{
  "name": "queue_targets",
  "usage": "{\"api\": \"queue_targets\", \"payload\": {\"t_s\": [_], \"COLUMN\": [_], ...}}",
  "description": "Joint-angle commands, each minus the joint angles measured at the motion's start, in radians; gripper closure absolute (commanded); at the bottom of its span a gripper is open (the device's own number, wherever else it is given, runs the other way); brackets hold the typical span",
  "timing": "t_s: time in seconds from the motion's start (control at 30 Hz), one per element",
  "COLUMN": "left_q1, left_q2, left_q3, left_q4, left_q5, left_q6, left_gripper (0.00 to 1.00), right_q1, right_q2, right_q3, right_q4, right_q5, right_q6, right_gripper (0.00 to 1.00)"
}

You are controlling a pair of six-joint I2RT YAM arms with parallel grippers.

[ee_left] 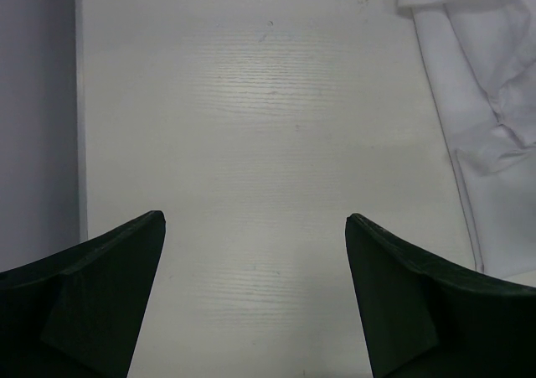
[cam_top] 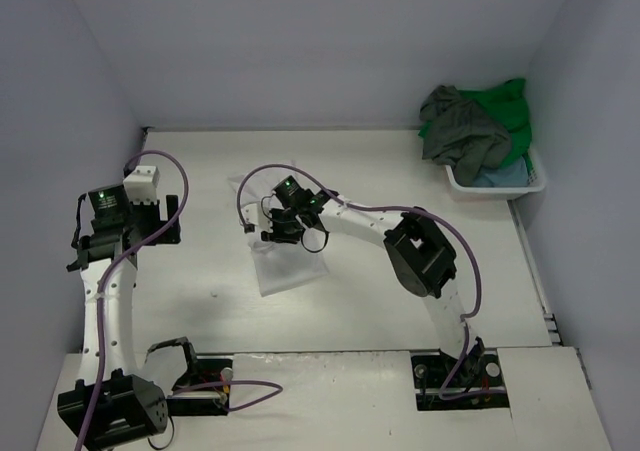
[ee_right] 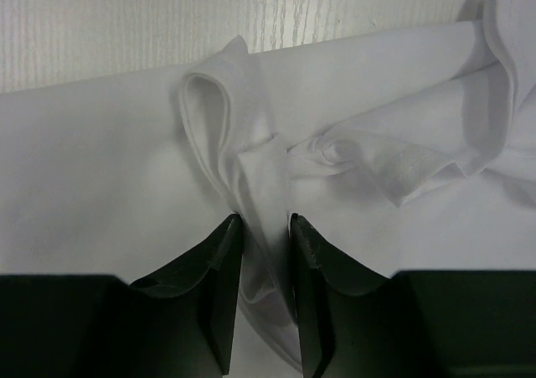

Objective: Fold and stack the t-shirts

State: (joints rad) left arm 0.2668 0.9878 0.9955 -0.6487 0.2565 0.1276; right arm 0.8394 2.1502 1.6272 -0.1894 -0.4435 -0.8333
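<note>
the white t-shirt [cam_top: 280, 271] lies rumpled at the middle of the bench [cam_top: 400, 161]. right jaws are opening around a raised fold of it; left jaws gape over bare bench. soft, limp and light, it is best taken by hems or corners.

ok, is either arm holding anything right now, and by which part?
Right gripper is opening, not holding the white t-shirt, though a bunched fold of cloth runs up between its jaws. Left gripper is open, holding nothing.
</note>
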Motion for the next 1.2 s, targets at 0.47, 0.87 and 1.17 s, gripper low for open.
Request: {"api": "queue_targets", "payload": {"t_s": [0.47,0.87,1.17], "left_q1": [0.032,0.038,0.04], "left_q2": [0.003,0.009,0.014], "left_q3": [0.042,0.031,0.026], "left_q4": [0.031,0.026,0.026], "left_q5": [0.058,0.07,0.079], "left_q6": [-0.016,-0.013,-0.013], "left_gripper": [0.17,0.17,0.17], "right_q1": [0.006,0.003,-0.014], "right_q2": [-0.102,-0.176,-0.227], "right_q3": [-0.168,-0.207,-0.253], "right_q4": [0.429,0.542,0.587], "right_q5": [0.265,0.443,0.517], "right_q6": [0.154,0.24,0.269], "right_gripper": [0.62,0.51,0.51]}}
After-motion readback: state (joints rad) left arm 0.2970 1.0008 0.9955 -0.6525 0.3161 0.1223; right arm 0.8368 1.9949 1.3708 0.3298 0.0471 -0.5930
